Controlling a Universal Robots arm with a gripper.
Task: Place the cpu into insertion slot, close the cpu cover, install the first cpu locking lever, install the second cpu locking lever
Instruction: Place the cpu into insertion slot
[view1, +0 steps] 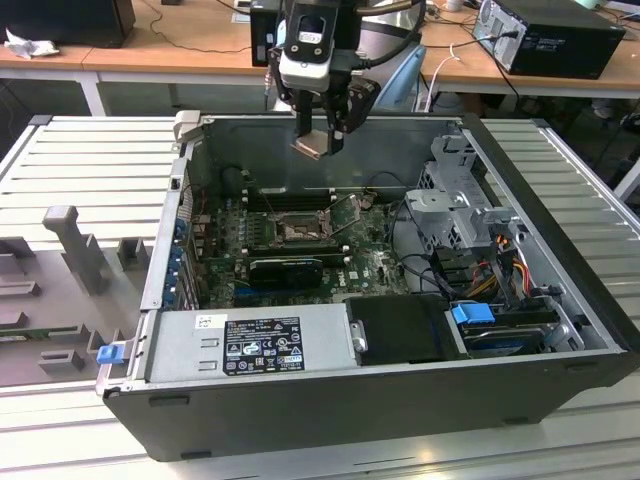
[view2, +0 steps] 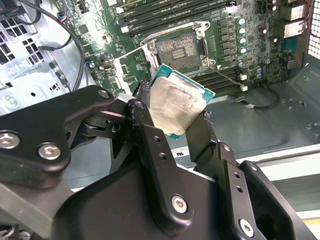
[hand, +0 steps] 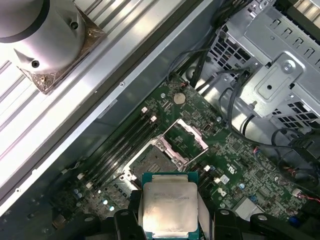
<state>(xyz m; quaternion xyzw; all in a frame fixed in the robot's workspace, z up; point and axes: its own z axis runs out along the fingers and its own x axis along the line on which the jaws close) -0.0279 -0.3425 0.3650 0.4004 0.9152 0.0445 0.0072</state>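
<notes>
Gripper (view2: 174, 114) is clamped on the cpu (view2: 176, 100), fingers pinching two opposite edges, metal lid facing the second wrist view and the chip tilted, not flat. In the exterior view the gripper (view1: 318, 140) hangs with the cpu (view1: 311, 146) at about the level of the computer case's (view1: 300, 400) top rim, well above the motherboard (view1: 370, 265), touching nothing. Below it the insertion slot (hand: 150, 162) is bare: dark centre exposed, nothing seated. It also shows clear past the chip in the second wrist view (view2: 179, 47). The cpu cover (hand: 186, 136) stands flipped up just beside the slot, board visible through its cutout. I can't pick out the locking levers for sure, but with the cover up I judge neither is latched. Progress: chip is picked and roughly over the socket area, not aligned or lowered. None of the four steps is done; placing, cover and both levers remain.
</notes>
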